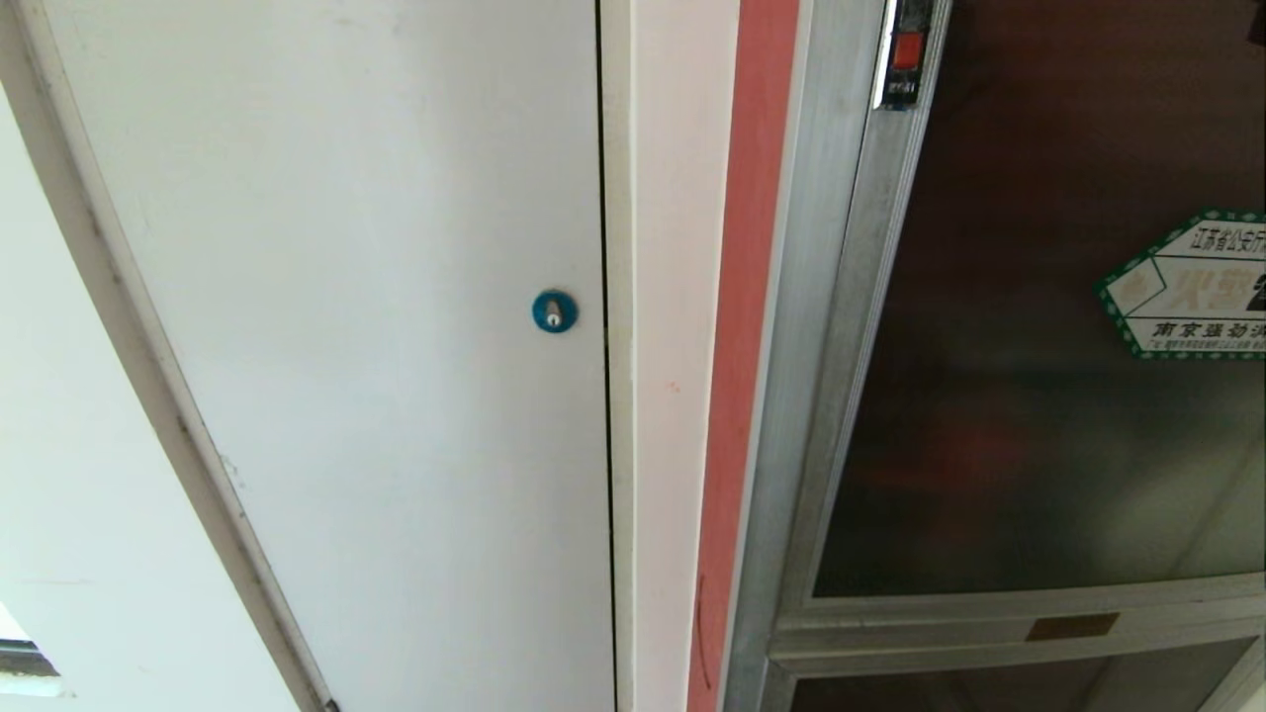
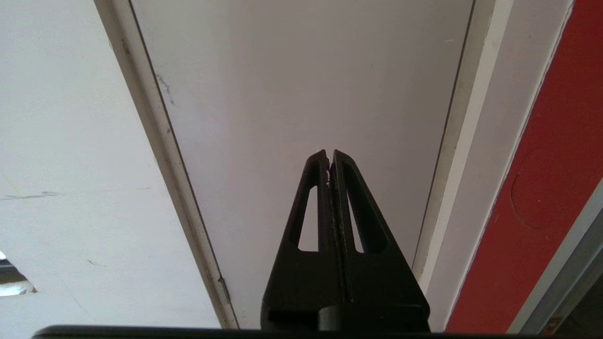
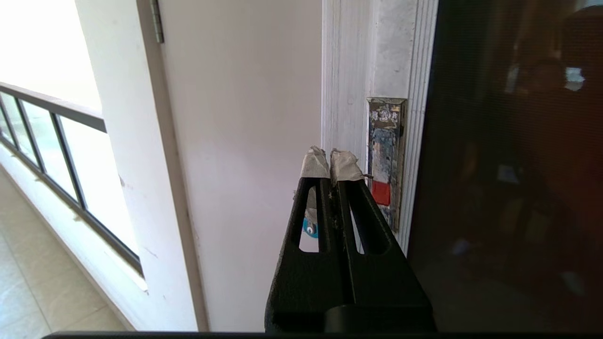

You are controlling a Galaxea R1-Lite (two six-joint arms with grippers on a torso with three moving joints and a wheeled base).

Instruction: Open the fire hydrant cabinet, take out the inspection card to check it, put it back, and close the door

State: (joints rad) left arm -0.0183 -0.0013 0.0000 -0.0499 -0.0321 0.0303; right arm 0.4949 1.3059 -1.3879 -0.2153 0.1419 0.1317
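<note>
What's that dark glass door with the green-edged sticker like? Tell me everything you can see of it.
The dark tinted glass door sits shut in a silver aluminium frame, beside a red strip of wall. A white hexagonal sticker with a green border is stuck on the glass, cut off by the head view's edge. A small latch with a red button is set in the frame's edge. The right tool, shut, points near that latch.
</note>
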